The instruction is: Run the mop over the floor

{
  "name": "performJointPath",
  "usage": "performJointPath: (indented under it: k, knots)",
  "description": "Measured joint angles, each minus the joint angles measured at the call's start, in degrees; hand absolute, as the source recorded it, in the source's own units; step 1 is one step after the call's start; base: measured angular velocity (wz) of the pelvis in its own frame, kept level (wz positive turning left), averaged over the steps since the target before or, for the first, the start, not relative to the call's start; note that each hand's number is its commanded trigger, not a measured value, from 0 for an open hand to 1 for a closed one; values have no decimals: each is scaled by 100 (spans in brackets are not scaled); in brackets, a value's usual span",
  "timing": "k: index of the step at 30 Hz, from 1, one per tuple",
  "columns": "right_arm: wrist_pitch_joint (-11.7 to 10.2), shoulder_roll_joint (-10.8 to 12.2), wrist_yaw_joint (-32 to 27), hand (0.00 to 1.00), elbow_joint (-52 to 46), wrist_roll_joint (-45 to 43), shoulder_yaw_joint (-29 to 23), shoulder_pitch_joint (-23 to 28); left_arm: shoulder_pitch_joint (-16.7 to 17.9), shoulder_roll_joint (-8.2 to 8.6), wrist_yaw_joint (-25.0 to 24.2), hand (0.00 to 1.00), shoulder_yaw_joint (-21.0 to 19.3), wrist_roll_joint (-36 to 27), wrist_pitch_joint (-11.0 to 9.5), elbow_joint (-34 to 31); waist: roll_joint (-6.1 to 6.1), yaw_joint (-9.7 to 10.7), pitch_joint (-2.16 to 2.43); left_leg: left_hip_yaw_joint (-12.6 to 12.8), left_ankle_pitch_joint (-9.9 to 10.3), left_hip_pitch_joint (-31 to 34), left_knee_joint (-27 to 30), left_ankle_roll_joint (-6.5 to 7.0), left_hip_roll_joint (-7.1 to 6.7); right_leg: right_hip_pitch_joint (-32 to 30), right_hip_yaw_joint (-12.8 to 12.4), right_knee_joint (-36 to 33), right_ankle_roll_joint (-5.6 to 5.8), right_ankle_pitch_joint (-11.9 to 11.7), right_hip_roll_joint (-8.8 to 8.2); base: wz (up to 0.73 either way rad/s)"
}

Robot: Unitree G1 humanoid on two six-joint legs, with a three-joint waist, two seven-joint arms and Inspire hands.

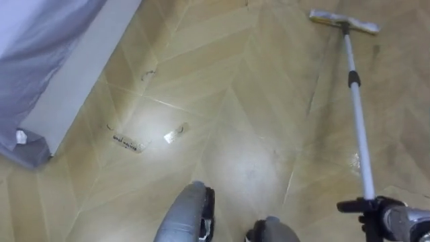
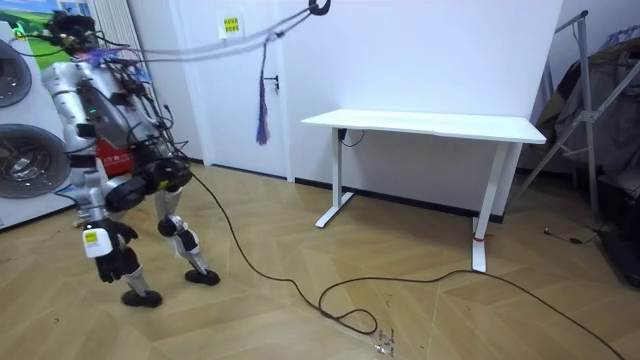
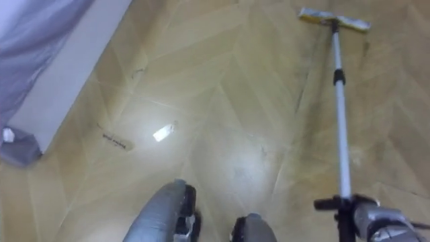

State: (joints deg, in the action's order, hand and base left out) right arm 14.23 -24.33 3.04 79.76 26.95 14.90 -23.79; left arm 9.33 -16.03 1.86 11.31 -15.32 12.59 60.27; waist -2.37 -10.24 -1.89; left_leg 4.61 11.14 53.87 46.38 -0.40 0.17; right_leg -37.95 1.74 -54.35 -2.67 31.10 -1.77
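1. One hand, the right hand [image 1: 377,216], shows at the lower right corner of the eye views. It is dark, partly cut off by the bottom edge, and clamped round the lower end of the mop [image 1: 358,121] by its pole.
2. From that grip the pale pole [image 1: 363,154] runs up and slightly to the left across the floor [image 1: 255,101], with a dark collar partway along it.
3. At the far end, the flat mop head [image 1: 344,22] lies crosswise on the boards near the top edge, well ahead of the robot.
4. Left of the pole, a small pale scrap [image 1: 176,133] lies on the wood. A thin dark strip [image 1: 125,141] lies just beside it, and what either one is cannot be made out.
5. Further left, a bed [image 1: 80,74] with a white side rail enters from the upper left corner. A grey sheet [image 1: 33,60] hangs over it, and most of the bed is out of frame.
6. In the room view the robot stands bent forward with its knees flexed, at the room view's left in front of stacked washing machines [image 2: 20,165].
7. Its left hand [image 2: 108,255] hangs low beside its leg, too small to tell whether it is open or closed.
8. A white desk [image 2: 425,124] stands against the wall well to the room view's right.
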Motion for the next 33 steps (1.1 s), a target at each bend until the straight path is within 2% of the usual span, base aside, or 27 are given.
performJointPath:
  k: [1, 2, 3, 4, 5, 6, 7, 8, 9, 10, 12, 13, 14, 15, 17, 18, 20, 21, 22, 23, 25, 27, 28, 29, 30, 31, 33]
  knots:
    - [-11, 48, 42, 100, 3, 92, -20, 213, 42, -15, -91, 0, 2, 4, 27, 44, 24, 46, 14, 20, -208, -161, -200, 270, -33, 307, 0, 132, 39, 117, -45, 28]
    - [-50, 65, 93, 100, 5, 227, -55, 547, -9, -13, -152, 0, 9, 4, 65, 52, 43, 172, 70, 48, -7, -299, -125, 554, -173, 550, -25, 228, 144, 211, -127, 48]
    - [-53, 64, 109, 100, 18, 285, -51, 706, -37, 0, -168, 0, 21, 4, 65, 64, 70, 218, 66, 88, 89, -365, -79, 616, -212, 602, -42, 146, 167, 216, -170, 59]
    - [-57, 55, 154, 100, 99, 397, -52, 999, -192, 40, -203, 0, 18, 31, 53, 66, 135, 223, 69, 219, 297, -448, 90, 742, -214, 556, -140, -192, 390, 68, -232, 25]
    - [-94, 67, 196, 100, 267, 409, -42, 1217, -300, 105, -206, 0, 14, 99, -23, 44, 227, 222, 81, 326, 558, -552, 245, 840, -219, 444, -263, -664, 529, -194, -267, 3]
    - [-118, 74, 188, 100, 341, 404, -36, 1333, -349, 153, -202, 0, 3, 144, -51, 27, 288, 223, 113, 348, 667, -594, 299, 879, -233, 365, -317, -863, 559, -359, -270, -16]
    - [-173, 110, 93, 100, 388, 401, 25, 1591, -473, 222, -189, 0, 6, 203, -111, 3, 404, 257, 154, 359, 806, -704, 294, 941, -321, 246, -392, -1156, 608, -637, -270, -10]
    - [-244, 199, -31, 100, 409, 396, 13, 1808, -596, 295, -112, 0, -40, 204, -223, 26, 507, 370, 161, 326, 867, -815, 207, 979, -422, 72, -448, -1319, 639, -699, -286, -6]
    - [-285, 258, -93, 100, 409, 385, 12, 1893, -632, 349, -55, 0, -115, 208, -275, 39, 562, 401, 150, 293, 883, -873, 149, 983, -471, -39, -480, -1375, 622, -682, -306, -9]
    - [-357, 397, -201, 100, 407, 375, 6, 2057, -648, 426, 50, 0, -222, 202, -368, 39, 629, 481, 162, 278, 885, -989, 1, 985, -520, -310, -480, -1321, 621, -676, -306, -34]
    - [-436, 641, -344, 100, 403, 358, 10, 2238, -607, 487, 130, 0, -215, 191, -391, 47, 684, 526, 153, 239, 888, -1248, -297, 968, -521, -577, -492, -729, 605, -677, -258, -53]
    - [-450, 758, -379, 100, 393, 298, -5, 2329, -514, 540, 165, 0, -210, 191, -390, 46, 728, 558, 165, 218, 886, -1415, -480, 932, -511, -607, -472, -18, 556, -751, -264, -46]
    - [-451, 856, -383, 100, 381, 150, -64, 2387, -401, 572, 181, 0, -219, 199, -387, 47, 731, 639, 168, 228, 913, -1544, -589, 880, -511, -576, -379, 710, 511, -1007, -330, -35]
    - [-451, 887, -383, 100, 379, 134, -67, 2404, -360, 581, 195, 0, -228, 200, -382, 49, 737, 676, 168, 235, 945, -1583, -601, 844, -508, -550, -321, 973, 479, -1239, -338, -20]
    - [-429, 921, -376, 100, 322, 20, -70, 2449, -286, 642, 243, 0, -217, 184, -289, 60, 769, 687, 167, 121, 1030, -1699, -627, 712, -388, -421, 38, 1142, 353, -1339, -304, -26]
    - [-408, 922, -377, 100, 270, -6, -72, 2448, -282, 634, 246, 0, -218, 163, -252, 60, 751, 680, 155, 108, 1045, -1726, -633, 685, -367, -400, 116, 1154, 319, -1342, -307, -29]
    - [-324, 912, -381, 100, 225, -173, -94, 2259, -282, 623, 256, 0, -224, 46, -198, 111, 657, 646, 93, -17, 1124, -1730, -445, 543, -297, -362, 219, 1051, 179, -1272, -243, -20]
    - [-274, 905, -380, 100, 225, -214, -93, 2168, -284, 618, 256, 0, -227, 11, -179, 114, 631, 627, 77, -16, 1156, -1708, -328, 491, -271, -364, 220, 1023, 151, -1223, -221, -21]
    - [-186, 850, -373, 100, 251, -256, -92, 1917, -298, 615, 257, 0, -222, -75, -157, 109, 579, 581, 67, -26, 1195, -1585, -40, 425, -215, -418, 263, 876, 80, -1130, -234, -16]
    - [-126, 754, -363, 100, 291, -288, -92, 1639, -303, 602, 260, 0, -210, -236, -162, 108, 524, 554, 37, -26, 1222, -1435, 303, 375, -179, -498, 295, 668, 29, -997, -252, -11]
    - [-101, 551, -358, 100, 318, -290, -101, 1213, -300, 523, 283, 0, -188, -446, -161, 87, 451, 527, 9, -28, 1225, -1201, 840, 366, -158, -642, 291, 282, -58, -764, -279, 9]
    - [-102, 309, -348, 100, 314, -240, -73, 727, -284, 375, 309, 0, -151, -568, -160, 59, 385, 430, -2, -46, 1200, -919, 1373, 322, -67, -792, 255, -9, -69, -598, -187, -1]
    - [-126, 174, -345, 100, 227, -185, -8, 443, -247, 225, 389, 0, -91, -665, -156, -86, 265, 320, -13, -28, 1148, -764, 1667, 233, 17, -890, 159, -161, -85, -538, -88, -28]
    - [-180, 82, -345, 100, 155, -167, 66, 152, -225, 128, 459, 0, -88, -657, -154, -106, 181, 205, -16, -11, 1041, -616, 1909, 63, 105, -902, 128, -221, -151, -519, -33, -24]
    - [-178, 54, -349, 100, 71, -152, 98, 44, -215, 89, 491, 0, -92, -651, -140, -118, 107, 190, -13, -10, 1003, -576, 1948, 20, 115, -895, 121, -238, -174, -508, -33, 0]
    - [-167, 0, -341, 100, -95, -89, 99, -109, -209, 34, 509, 0, -108, -604, -120, -131, 55, 199, 48, -25, 1041, -490, 1739, 16, 116, -877, 119, -215, -144, -529, -35, 39]
    - [-147, -55, -318, 100, -232, -39, -60, -172, -223, 31, 513, 0, -126, -485, -131, -209, 45, 236, 40, -17, 1004, -422, 833, 19, 101, -676, 130, -51, -132, -535, -21, 50]
